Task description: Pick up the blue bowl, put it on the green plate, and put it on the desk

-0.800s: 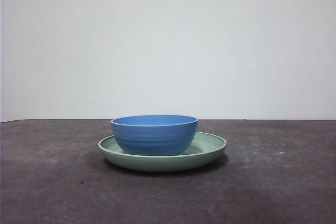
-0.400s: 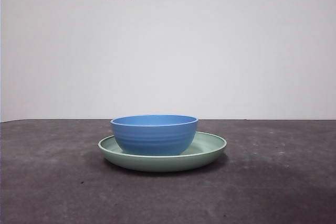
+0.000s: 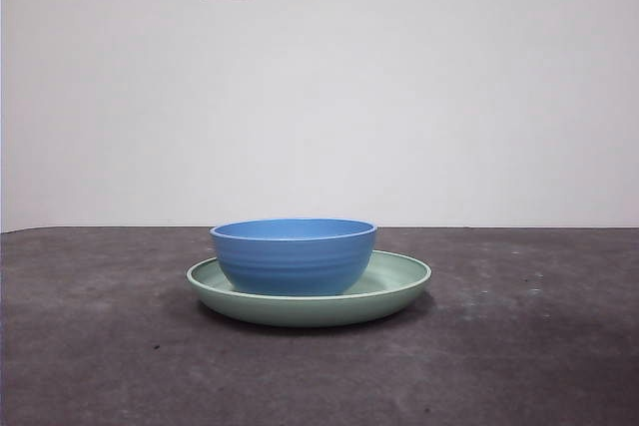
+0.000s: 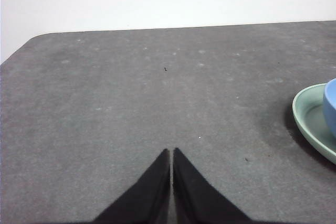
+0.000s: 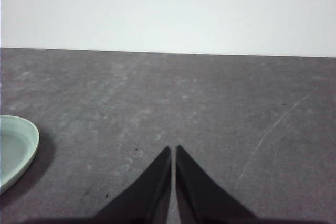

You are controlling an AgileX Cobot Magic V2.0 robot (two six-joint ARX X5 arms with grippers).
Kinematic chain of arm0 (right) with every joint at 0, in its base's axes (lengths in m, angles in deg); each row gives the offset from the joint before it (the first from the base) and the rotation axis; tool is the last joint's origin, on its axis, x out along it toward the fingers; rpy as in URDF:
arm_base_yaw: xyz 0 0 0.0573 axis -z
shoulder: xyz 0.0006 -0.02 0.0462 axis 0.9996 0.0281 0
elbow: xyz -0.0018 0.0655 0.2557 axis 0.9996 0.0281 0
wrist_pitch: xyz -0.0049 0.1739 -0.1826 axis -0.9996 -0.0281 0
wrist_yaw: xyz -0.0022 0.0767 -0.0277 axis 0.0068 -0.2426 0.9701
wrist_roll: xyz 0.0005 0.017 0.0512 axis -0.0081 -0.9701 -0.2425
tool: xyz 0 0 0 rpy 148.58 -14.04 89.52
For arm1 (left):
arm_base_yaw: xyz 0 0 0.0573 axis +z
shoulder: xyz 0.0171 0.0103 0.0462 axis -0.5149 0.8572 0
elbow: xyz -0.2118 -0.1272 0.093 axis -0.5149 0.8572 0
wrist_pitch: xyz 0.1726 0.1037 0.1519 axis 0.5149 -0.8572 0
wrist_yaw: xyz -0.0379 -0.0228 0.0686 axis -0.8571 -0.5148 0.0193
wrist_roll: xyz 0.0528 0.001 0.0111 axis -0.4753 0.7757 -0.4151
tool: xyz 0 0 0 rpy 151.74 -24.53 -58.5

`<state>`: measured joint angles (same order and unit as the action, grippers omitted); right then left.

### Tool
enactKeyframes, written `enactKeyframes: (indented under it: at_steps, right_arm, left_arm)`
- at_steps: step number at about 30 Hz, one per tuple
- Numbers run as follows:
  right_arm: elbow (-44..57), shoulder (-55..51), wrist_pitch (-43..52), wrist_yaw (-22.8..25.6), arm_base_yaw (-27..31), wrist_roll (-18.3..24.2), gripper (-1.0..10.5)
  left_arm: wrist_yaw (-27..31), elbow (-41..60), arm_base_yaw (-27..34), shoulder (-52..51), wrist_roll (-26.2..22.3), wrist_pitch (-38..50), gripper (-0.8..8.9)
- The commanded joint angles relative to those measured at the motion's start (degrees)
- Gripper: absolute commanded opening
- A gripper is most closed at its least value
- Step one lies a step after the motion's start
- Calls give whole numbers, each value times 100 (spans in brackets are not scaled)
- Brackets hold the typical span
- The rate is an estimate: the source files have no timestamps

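**Two grippers idle while the bowl waits on the plate**

Two arms hang back over the desk (image 3: 519,346), neither one near the crockery. Its dark, mottled top spans every view and carries the whole arrangement.

Next in size, the green plate (image 3: 399,281) lies flat on the desk, middle of the front view. The blue bowl (image 3: 293,256) sits upright inside it, a little off-centre toward one side, its base within the plate's raised rim.

With the bowl on the plate, the step in hand looks to be lifting it off and setting it on the desk. A rim pinch seems safest: one jaw inside the bowl, one outside, coming straight down. Lift vertically until the base clears the plate's rim, or the plate may be dragged along.

Smallest, the left gripper (image 4: 171,153) and right gripper (image 5: 174,150) each have their jaws pressed together, empty, and must spread before approaching. Either could reach, since each wrist view catches a plate edge.
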<state>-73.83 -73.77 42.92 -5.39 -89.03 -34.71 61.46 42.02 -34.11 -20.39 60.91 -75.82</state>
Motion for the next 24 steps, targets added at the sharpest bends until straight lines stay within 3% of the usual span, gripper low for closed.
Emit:
enactKeyframes:
  at_steps: [1, 11, 24]
  right_arm:
    - [127, -96, 59, 20, 2, -55, 8]
    - [144, -164, -640, 42, 2, -92, 8]
    - [138, -164, -527, 39, 2, -127, 8]
  left_arm:
    - [15, 118, 11, -7, 2, -50, 9]
    - [15, 118, 11, -4, 2, -50, 9]
    - [15, 118, 11, -4, 2, -50, 9]
